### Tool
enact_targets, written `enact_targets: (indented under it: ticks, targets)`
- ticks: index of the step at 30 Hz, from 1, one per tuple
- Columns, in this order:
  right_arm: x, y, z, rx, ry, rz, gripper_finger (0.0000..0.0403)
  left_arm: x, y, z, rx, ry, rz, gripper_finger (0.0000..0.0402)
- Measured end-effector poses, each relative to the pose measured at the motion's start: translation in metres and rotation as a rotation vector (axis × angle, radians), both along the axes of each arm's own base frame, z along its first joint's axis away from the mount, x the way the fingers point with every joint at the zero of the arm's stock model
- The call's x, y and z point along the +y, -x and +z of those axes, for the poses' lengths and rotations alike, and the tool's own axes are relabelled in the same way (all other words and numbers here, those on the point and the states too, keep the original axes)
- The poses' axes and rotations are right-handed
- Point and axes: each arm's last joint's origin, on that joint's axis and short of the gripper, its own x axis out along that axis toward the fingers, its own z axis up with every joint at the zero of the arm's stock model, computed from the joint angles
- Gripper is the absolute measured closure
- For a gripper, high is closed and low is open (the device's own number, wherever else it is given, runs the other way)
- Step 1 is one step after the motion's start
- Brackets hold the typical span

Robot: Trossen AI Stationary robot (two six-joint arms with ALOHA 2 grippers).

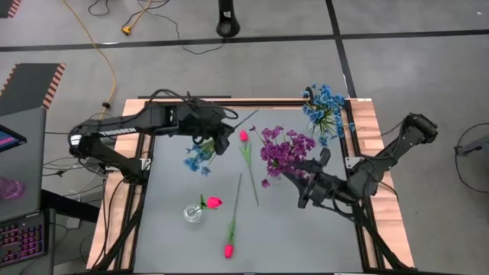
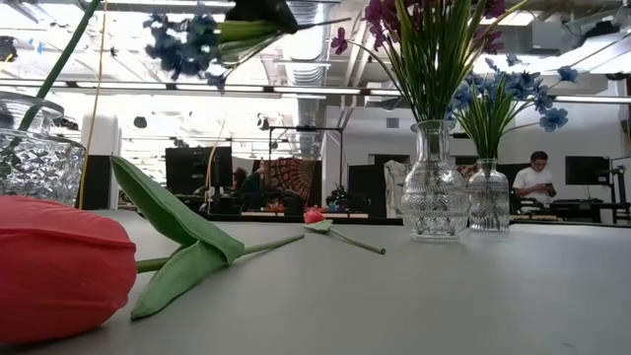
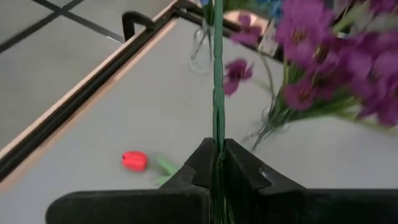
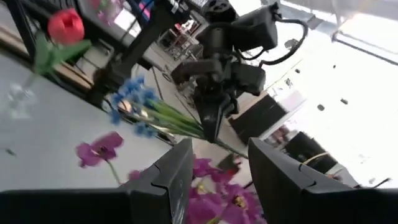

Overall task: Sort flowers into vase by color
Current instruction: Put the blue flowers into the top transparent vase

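Hiding in left hand (image 3: 216,163): green stem (image 3: 217,74).

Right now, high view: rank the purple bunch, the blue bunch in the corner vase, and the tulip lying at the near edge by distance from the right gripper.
From the right gripper:
1. Purple bunch: right beside it, just toward the far edge.
2. Blue bunch in the corner vase: far right corner of the table.
3. Tulip lying at the near edge: toward the left arm's side, near the small vase.
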Motion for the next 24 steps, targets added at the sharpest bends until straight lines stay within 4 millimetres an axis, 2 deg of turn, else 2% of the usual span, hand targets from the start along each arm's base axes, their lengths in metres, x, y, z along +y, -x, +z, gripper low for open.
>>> enact_targets:
  ticks: [8, 17, 24]
  targets:
    - [-0.013, -0.010, 0.001, 0.092, 0.249, 0.012, 0.0220, 0.004, 0.001, 0.020, -0.134, 0.186, 0.029, 0.0393]
    - [-0.029, -0.021, 0.004, 0.098, 0.373, 0.051, 0.0220, 0.008, -0.005, 0.034, -0.336, 0.436, 0.088, 0.0393]
    - [-0.041, -0.028, 0.004, 0.125, 0.524, 0.088, 0.0220, 0.009, -0.009, 0.046, -0.488, 0.517, 0.103, 0.0393]
